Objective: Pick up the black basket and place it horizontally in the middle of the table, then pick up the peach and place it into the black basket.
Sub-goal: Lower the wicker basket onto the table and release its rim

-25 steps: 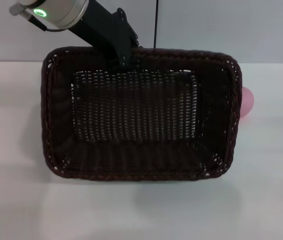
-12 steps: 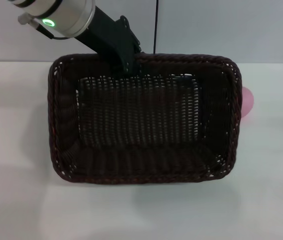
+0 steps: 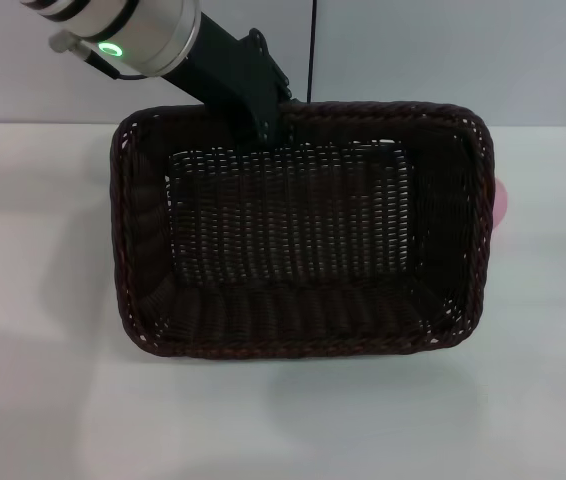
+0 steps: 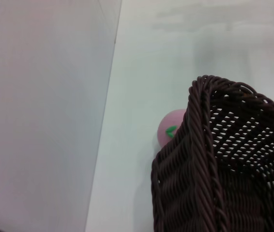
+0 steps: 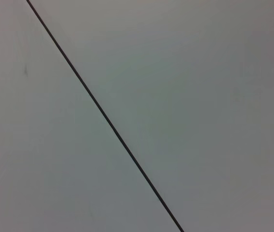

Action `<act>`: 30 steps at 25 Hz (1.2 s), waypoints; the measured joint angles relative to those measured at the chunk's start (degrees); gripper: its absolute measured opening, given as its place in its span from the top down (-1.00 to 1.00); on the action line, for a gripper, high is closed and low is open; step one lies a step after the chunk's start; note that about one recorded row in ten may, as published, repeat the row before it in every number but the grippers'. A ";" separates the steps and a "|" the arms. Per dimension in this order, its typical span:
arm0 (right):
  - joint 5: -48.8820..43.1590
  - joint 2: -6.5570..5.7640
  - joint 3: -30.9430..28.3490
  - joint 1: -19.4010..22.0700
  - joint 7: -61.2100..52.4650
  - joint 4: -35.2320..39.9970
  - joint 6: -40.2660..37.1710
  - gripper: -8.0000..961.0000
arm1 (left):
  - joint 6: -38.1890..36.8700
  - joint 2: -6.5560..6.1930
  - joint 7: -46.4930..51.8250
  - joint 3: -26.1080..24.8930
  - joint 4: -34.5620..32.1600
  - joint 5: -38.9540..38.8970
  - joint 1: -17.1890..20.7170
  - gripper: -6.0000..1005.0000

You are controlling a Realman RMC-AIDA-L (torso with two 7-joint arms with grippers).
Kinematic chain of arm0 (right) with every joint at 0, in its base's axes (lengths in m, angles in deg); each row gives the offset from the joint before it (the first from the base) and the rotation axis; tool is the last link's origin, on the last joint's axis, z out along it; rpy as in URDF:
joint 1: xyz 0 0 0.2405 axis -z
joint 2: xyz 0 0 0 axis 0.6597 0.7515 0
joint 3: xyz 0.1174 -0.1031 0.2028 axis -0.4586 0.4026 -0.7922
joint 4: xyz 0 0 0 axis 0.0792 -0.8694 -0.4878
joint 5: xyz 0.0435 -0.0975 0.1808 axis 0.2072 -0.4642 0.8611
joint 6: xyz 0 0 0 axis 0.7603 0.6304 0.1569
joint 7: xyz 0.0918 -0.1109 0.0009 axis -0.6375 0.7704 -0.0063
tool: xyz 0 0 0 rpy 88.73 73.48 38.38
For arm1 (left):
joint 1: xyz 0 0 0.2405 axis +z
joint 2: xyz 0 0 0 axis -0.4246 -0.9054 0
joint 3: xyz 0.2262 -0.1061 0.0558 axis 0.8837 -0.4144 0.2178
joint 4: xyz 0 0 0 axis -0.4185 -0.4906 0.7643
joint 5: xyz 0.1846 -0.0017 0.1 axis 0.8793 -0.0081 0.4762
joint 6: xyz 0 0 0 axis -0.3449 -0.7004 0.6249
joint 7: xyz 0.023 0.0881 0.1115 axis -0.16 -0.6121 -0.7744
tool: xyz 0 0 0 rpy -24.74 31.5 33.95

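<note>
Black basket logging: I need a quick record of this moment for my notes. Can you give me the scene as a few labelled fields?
basket: black basket, long side across the head view, opening up
holder: left gripper at its far rim
peach: peach beside the basket's right end, outside it, mostly hidden in the head view
surface: white table
right arm: not in view

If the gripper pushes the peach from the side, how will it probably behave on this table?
The peach looks round and the table looks smooth, so it would probably roll away rather than slide. It lies right beside the basket, maybe touching it, so that wall may stop it on one side. It is small, so likely light.
</note>
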 joint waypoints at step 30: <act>-0.01 0.00 0.20 0.41 0.09 -0.43 0.11 -0.21 | 20.30 -0.21 -1.19 4.52 -10.09 -8.33 12.63 -0.52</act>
